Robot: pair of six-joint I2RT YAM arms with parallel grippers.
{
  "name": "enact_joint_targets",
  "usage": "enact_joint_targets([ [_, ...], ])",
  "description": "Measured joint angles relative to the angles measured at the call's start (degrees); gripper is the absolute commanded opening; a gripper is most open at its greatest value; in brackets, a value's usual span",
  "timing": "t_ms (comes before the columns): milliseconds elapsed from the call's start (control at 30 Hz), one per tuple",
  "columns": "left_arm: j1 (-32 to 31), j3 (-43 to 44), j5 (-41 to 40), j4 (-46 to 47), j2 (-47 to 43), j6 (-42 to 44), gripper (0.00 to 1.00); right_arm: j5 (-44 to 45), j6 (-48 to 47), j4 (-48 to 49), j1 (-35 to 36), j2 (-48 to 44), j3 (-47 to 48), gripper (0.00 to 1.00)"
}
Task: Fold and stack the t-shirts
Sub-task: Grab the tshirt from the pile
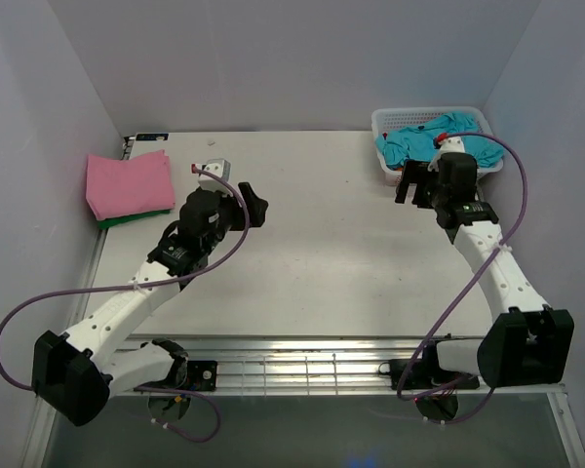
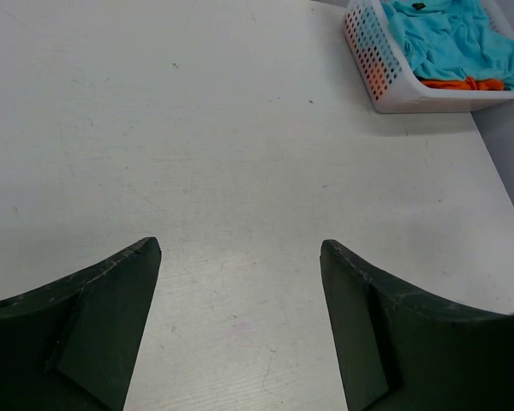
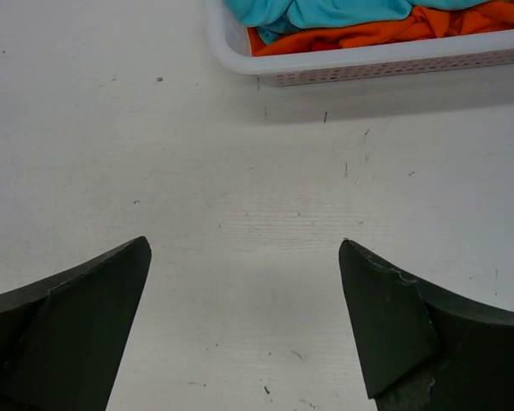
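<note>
- A folded pink t-shirt (image 1: 129, 183) lies at the upper left of the top view. It sits on a green one (image 1: 127, 221), of which only an edge shows. I judge this to be the stack begun.
- The unfolded shirts are in the white basket (image 1: 382, 121) at the upper right of the top view. A crumpled teal t-shirt (image 1: 421, 144) is on top, and the right wrist view shows an orange t-shirt (image 3: 373, 36) under it.
- The middle of the worktop (image 1: 322, 253) carries no shirt, so no fold is in hand. The step appears to be fetching the next shirt from the basket.
- The left gripper (image 2: 240, 248) has its fingers apart and holds nothing. It hangs over bare worktop left of centre in the top view, well apart from both the stack and the basket.
- The right gripper (image 3: 244, 244) also has its fingers apart and is empty. It is raised and just beside the basket's lower left corner, pointing toward the basket wall.
- The next move probably falls to the right arm.
  - It should move over the rim and come down on a raised fold of the teal cloth.
  - It should pinch only that one shirt and lift it out without dragging the orange one or shifting the light basket.
  - It should then carry the shirt to the open centre, where the left arm can help spread it flat.
</note>
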Motion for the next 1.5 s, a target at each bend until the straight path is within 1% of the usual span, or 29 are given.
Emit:
enact_joint_targets([
  [33,0.0,-0.09,0.2,0.0,-0.46,-0.02,0.86,0.44,-0.17,0.55,0.0,1.97,1.01,1.0],
  [67,0.0,-0.09,0.31,0.09,-0.81,-0.02,0.86,0.94,-0.44,1.27,0.0,4.44,2.21,0.95],
  [133,0.0,-0.09,0.28,0.17,-1.4,-0.02,0.86,2.58,-1.18,1.68,0.0,10.16,5.97,0.91],
  [167,0.0,-0.09,0.26,0.15,-1.57,-0.02,0.86,3.5,-1.49,1.09,-0.02,13.92,8.94,0.87],
  [233,0.0,-0.15,0.2,0.17,-1.92,0.0,0.86,5.11,-2.21,1.4,0.0,21.46,15.72,0.86],
  [300,0.0,-0.98,-0.07,0.2,-2.67,0.09,0.86,6.67,-3.02,1.31,0.0,28.35,22.25,0.86],
  [400,0.0,-2.43,-0.52,0.13,-3.69,0.37,0.86,8.2,-4.46,1.33,0.0,36.15,30.16,0.86],
  [600,0.0,-3.1,-1.38,-0.11,-4.24,1.05,0.86,10.69,-7.23,0.42,-0.09,49.16,45.59,0.86],
  [700,0.0,-3.32,-1.6,-0.13,-4.92,1.27,0.86,10.69,-7.98,0.22,-0.37,54.01,51.41,0.86],
  [867,0.0,-3.96,-2.91,-0.7,-7.28,1.97,0.87,11.17,-8.87,-2.23,-0.83,63.45,64.22,0.83],
  [1100,0.04,-4.59,-5.29,-0.68,-8.83,2.8,0.87,12.09,-8.9,-4.61,-0.92,65.31,64.67,0.78],
  [1133,0.04,-4.59,-5.46,-0.68,-8.79,2.82,0.87,12.31,-8.92,-4.55,-0.92,65.31,64.24,0.7],
  [1233,0.04,-4.59,-5.9,-0.66,-8.57,2.82,0.87,12.48,-9.14,-4.35,-0.92,65.31,61.99,0.58],
  [1400,0.04,-4.59,-6.32,-0.76,-8.37,2.82,0.87,12.41,-9.09,-5.11,-0.92,65.61,60.3,0.55],
  [1433,0.04,-4.61,-6.45,-0.85,-8.41,2.82,0.87,12.41,-9.09,-5.07,-0.92,65.61,60.3,0.46],
  [1467,0.04,-4.66,-6.6,-0.9,-8.52,2.8,0.87,12.41,-9.31,-5.01,-0.92,65.61,60.33,0.33],
  [1500,0.04,-4.76,-6.82,-0.98,-8.74,2.82,0.87,12.35,-9.51,-5.01,-0.92,65.61,60.33,0.16],
])
